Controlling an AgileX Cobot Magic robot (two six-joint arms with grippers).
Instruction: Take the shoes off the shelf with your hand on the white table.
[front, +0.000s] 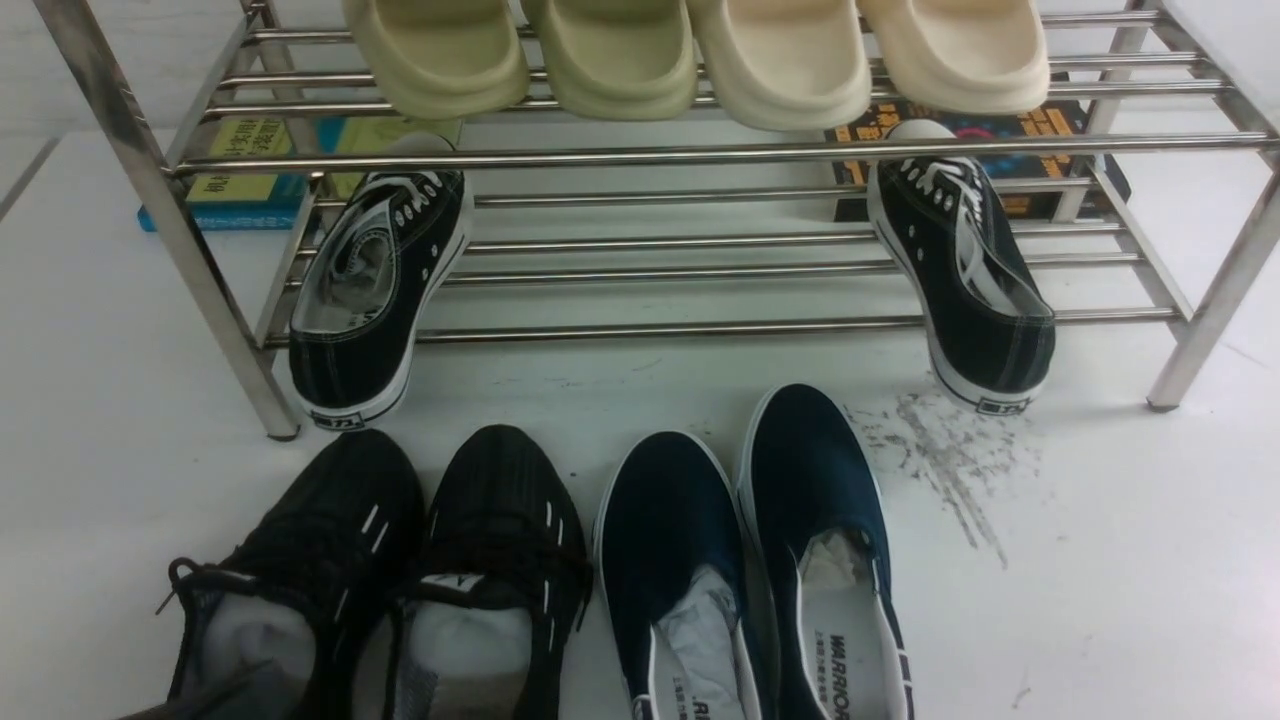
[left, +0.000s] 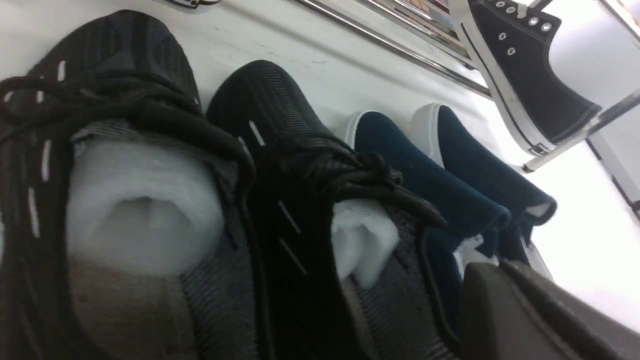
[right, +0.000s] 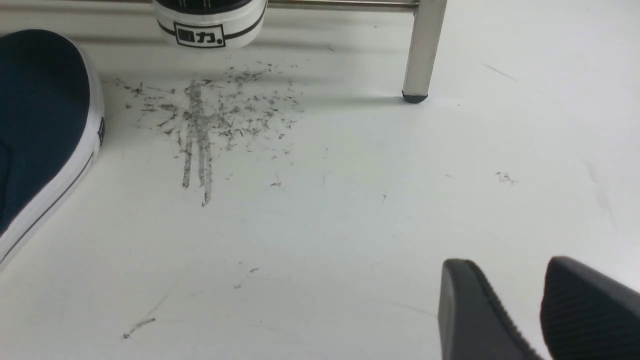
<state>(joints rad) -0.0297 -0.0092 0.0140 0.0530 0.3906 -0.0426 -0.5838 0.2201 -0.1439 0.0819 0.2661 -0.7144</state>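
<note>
The two all-black knit sneakers (front: 310, 540) (front: 500, 530) stand side by side on the white table (front: 1100, 560), toes toward the steel shelf (front: 700, 155), white stuffing inside. In the left wrist view they fill the left and middle of the frame (left: 100, 75) (left: 280, 110). My left gripper (left: 505, 265) is low behind their heels, its fingers pressed together with nothing between them; a grey blur of it shows over the left sneaker's heel (front: 200, 695). My right gripper (right: 505, 265) hovers open and empty over bare table and is out of the front view.
Two navy slip-ons (front: 670, 510) stand right of the black pair. Two black canvas sneakers with white soles (front: 380, 290) (front: 960, 270) hang off the lower tier. Cream slippers (front: 700, 50) sit on top. Books (front: 240, 170) lie behind. Grey scuff marks (right: 210, 115) are near a shelf leg (right: 422, 50).
</note>
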